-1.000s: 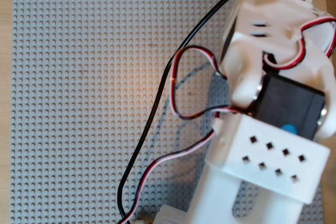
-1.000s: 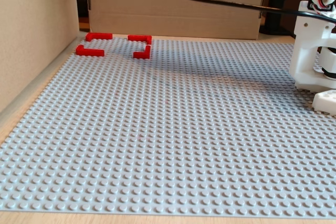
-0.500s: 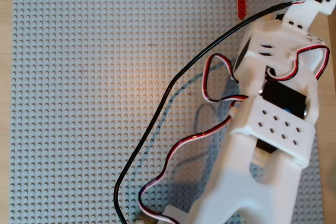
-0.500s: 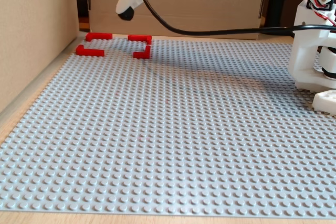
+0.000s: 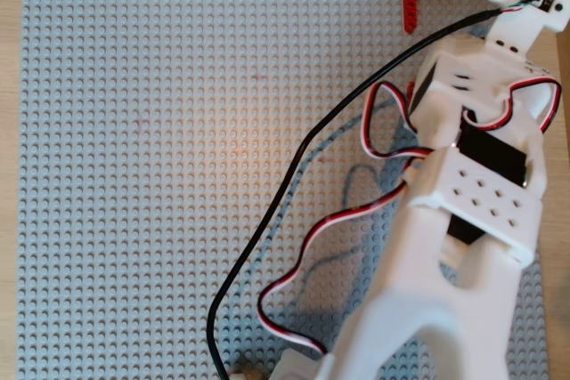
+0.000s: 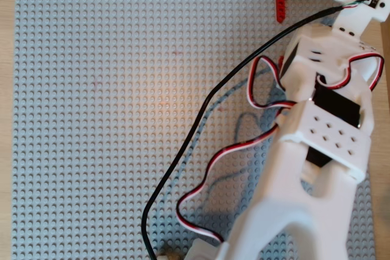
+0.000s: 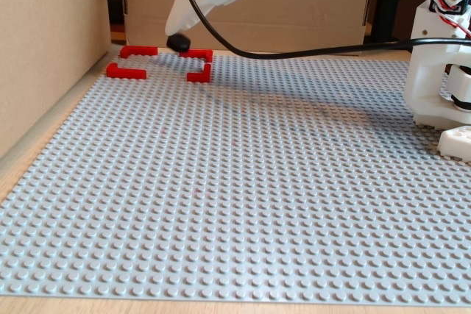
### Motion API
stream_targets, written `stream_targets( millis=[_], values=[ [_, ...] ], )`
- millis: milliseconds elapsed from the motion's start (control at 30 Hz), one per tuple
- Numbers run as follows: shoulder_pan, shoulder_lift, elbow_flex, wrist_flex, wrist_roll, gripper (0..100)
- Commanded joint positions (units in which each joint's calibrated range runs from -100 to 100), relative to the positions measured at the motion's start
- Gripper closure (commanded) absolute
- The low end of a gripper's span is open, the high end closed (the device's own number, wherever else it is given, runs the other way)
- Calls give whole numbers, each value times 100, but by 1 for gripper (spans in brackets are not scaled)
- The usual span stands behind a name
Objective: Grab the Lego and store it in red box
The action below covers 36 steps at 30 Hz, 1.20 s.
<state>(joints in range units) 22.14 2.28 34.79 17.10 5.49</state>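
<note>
Jaws hold Lego [image 7: 178, 41] above red box [image 7: 199, 64].

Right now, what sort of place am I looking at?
Probably a hobbyist's tabletop robot setup: a grey studded baseplate on a wooden table, cardboard walls around it, and a white plastic robot arm with loose cables.
</note>
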Motion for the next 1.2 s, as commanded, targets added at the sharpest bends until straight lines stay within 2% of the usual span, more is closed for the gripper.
stream_targets(
  millis=[0, 133, 267, 333, 467, 600, 733, 1167],
  values=[
    [8, -50, -298, -43, -28, 86],
    [8, -305, -334, -34, -34, 86],
    [-29, -1415, -352, 448, -34, 87],
    [-193, -2271, -452, 983, -34, 88],
    [-721, -4160, -1179, 2825, -226, 100],
    [-1555, -5745, -2007, 4290, -289, 98],
    [-2039, -6771, -2443, 5150, -315, 98],
    [-2083, -8482, -3161, 7045, -534, 98]
  ],
)
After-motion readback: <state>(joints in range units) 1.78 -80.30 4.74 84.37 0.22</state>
